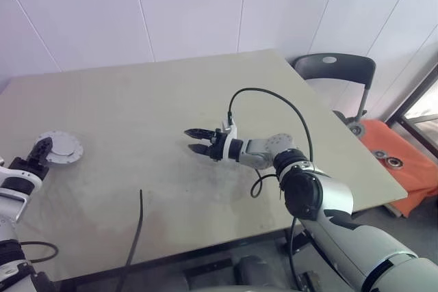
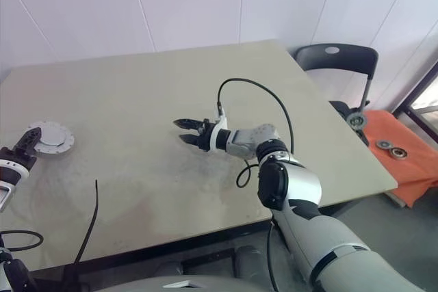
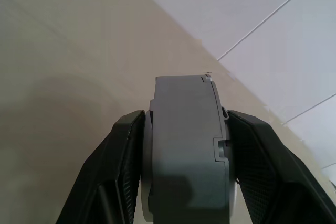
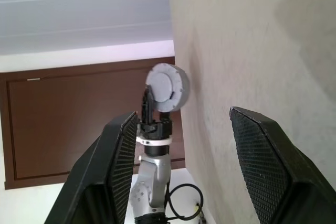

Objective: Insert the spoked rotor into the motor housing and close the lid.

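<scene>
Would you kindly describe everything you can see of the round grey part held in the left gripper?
The motor housing is a short round pale grey puck, closed, with a flat face, a raised central disc and small notches around its rim. It looks like metal or hard plastic. The left gripper clamps it by its two flat faces, one black finger on each. It sits over the left part of the beige table; whether it touches the tabletop cannot be told.

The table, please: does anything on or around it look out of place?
Nothing looks spilled or damaged. The left claw grips the motor housing near the table's left edge; the right claw hangs open, empty.
</scene>
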